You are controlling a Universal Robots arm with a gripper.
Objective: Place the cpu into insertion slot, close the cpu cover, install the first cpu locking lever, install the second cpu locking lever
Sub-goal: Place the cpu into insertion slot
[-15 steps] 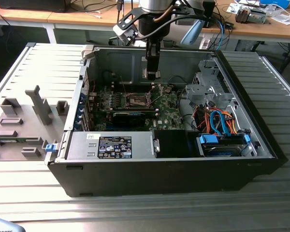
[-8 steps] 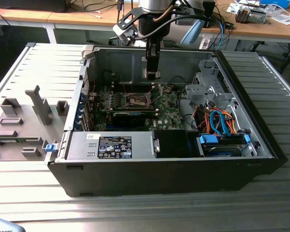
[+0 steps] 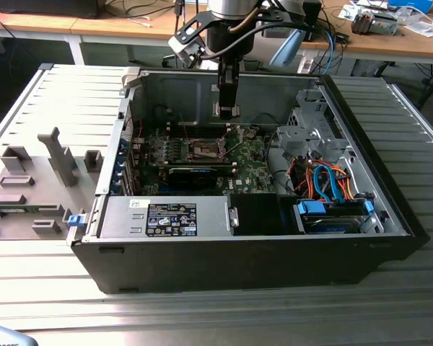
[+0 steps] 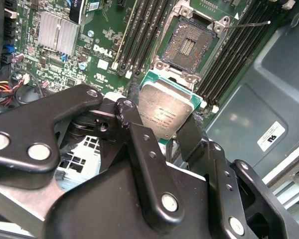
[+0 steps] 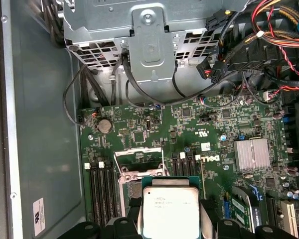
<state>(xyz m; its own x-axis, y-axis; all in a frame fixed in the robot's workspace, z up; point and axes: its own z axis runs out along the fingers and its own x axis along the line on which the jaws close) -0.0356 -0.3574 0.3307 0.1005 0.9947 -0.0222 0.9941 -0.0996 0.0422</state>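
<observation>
First step, I'd say: the cpu (image 4: 167,112) is not yet seated. The jaws are clamped narrow on its opposite edges, holding it above the motherboard (image 5: 189,134), near the bare insertion slot (image 4: 189,45). In the exterior view the slot lies about seven o'clock from the arm (image 3: 227,79). Seating it looks to call for careful squaring to the slot.
</observation>
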